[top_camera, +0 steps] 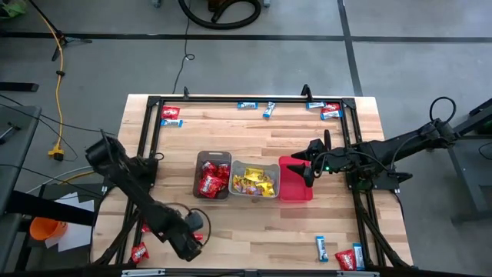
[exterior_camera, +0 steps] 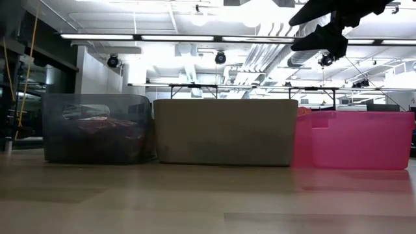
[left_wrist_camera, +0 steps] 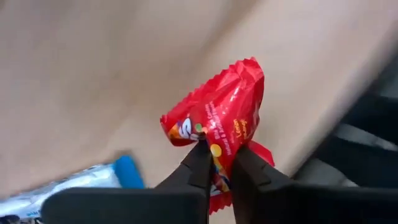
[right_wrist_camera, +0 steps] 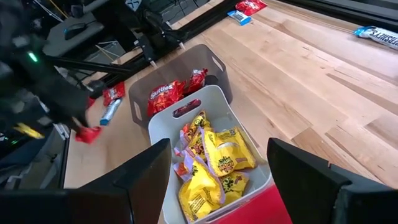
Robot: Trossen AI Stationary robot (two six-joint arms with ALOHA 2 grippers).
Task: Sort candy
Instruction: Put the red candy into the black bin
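My left gripper (top_camera: 196, 243) is near the table's front-left corner, shut on a red candy packet (left_wrist_camera: 217, 118); the right wrist view shows that packet (right_wrist_camera: 87, 134) under the left gripper. A blue-and-white bar (left_wrist_camera: 74, 183) lies on the wood beside it. Two more red packets (top_camera: 139, 251) (top_camera: 144, 228) lie at the near left. In the table's middle stand a brown bin (top_camera: 213, 175) with red packets, a grey bin (top_camera: 255, 181) with yellow packets and a pink bin (top_camera: 295, 183). My right gripper (right_wrist_camera: 217, 180) hangs open over the pink bin. My left gripper pinches the red packet between its two fingertips (left_wrist_camera: 196, 163), across the packet's crumpled middle (left_wrist_camera: 219, 155). The fingers come from above, pointing steeply down. The packet's crimped end (left_wrist_camera: 247, 65) sticks out past the fingertips. The packet is clear of the table.
Loose candy lies along the far edge: a red packet (top_camera: 171, 113), blue bars (top_camera: 247, 105) (top_camera: 269, 109), and more (top_camera: 330, 111) at the far right. A blue bar (top_camera: 321, 248) and a red packet (top_camera: 347, 258) lie near right. Black frame rails (top_camera: 151, 138) border the table.
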